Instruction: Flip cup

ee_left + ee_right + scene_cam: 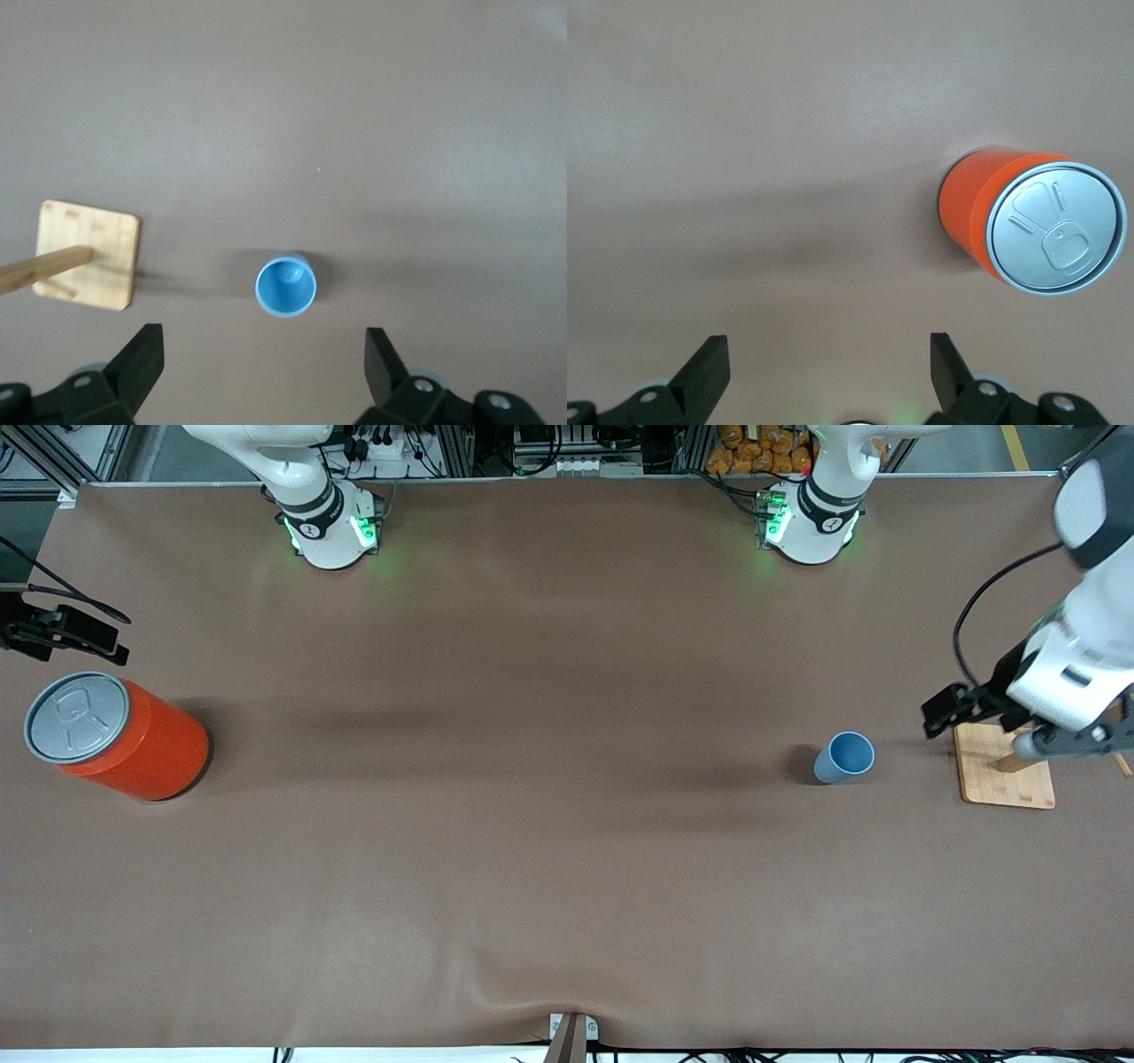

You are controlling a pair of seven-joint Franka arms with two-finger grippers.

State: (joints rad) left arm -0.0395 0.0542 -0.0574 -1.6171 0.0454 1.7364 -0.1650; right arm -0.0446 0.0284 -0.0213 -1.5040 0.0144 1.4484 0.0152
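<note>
The light-blue cup (844,757) stands upright on the brown mat, mouth up, with its darker blue inside showing, toward the left arm's end of the table. My left gripper (961,710) hangs open and empty in the air over the edge of the wooden stand, beside the cup. In the left wrist view the cup (286,286) lies below, apart from my open left gripper (264,341). My right gripper (111,638) is open and empty at the right arm's end, above the mat by the orange can; the right wrist view also shows it (829,350).
A big orange can (120,735) with a grey lid stands at the right arm's end and shows in the right wrist view (1028,226). A small wooden stand with a peg (1005,766) sits beside the cup, also seen in the left wrist view (89,254).
</note>
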